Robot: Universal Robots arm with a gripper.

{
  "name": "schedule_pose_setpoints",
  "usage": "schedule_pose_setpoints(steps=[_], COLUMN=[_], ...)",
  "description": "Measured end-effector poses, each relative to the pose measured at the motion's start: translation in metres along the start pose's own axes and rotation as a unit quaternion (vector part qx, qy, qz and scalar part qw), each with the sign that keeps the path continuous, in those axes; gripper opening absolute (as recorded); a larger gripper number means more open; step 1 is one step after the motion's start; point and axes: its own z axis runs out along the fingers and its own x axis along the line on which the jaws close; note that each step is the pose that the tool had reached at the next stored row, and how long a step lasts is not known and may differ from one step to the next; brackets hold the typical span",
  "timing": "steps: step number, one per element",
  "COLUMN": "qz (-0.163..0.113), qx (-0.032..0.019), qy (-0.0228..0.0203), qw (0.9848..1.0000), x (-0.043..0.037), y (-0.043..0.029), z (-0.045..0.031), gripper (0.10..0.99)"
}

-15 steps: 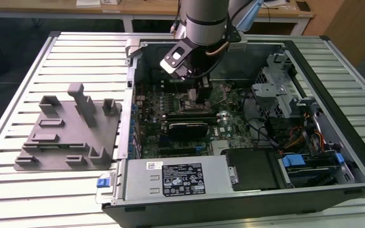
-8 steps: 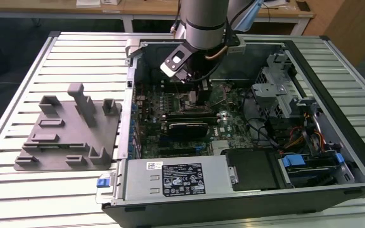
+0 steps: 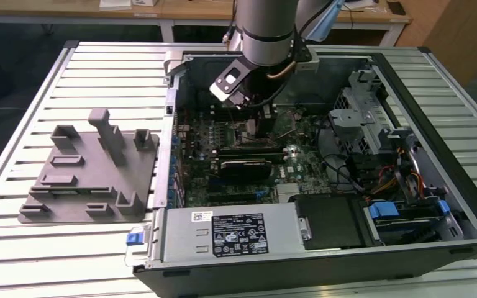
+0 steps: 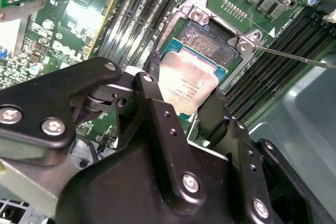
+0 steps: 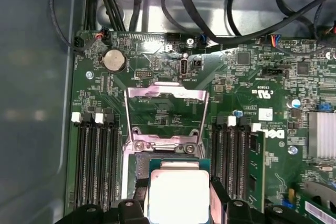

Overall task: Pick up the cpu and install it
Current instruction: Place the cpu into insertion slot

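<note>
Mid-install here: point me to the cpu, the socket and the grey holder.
cpu (image 5: 178, 195), first wrist view, middle of its silvery top.
socket (image 4: 206, 39), second wrist view, the dark contact field left uncovered.
grey holder (image 3: 85, 188), exterior view, bare part of its flat base.

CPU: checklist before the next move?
1. Grip: CPU clamped in claw by two opposite edges: ok.
2. Access: load plate flipped open: ok.
3. Latch: lever released: ok.
4. Contacts: socket looks bare where it shows, rest hidden under the chip: cannot tell.
5. Squareness: chip edges roughly parallel to socket: ok.
6. Corner mark match: cannot tell.
</note>
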Motion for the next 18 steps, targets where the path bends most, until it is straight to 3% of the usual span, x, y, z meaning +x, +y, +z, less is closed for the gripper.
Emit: schedule_pose_setpoints(steps=[8,18], qz=[0.003,0.004], qx=[0.0008,0.0008], qy=[-0.0037,-0.0050], qw=[1.0000,1.0000], x=[0.0033,0.0055], y=[-0.0003,-0.0004], z=[0.0098,0.0116], gripper=[0.541,0.541])
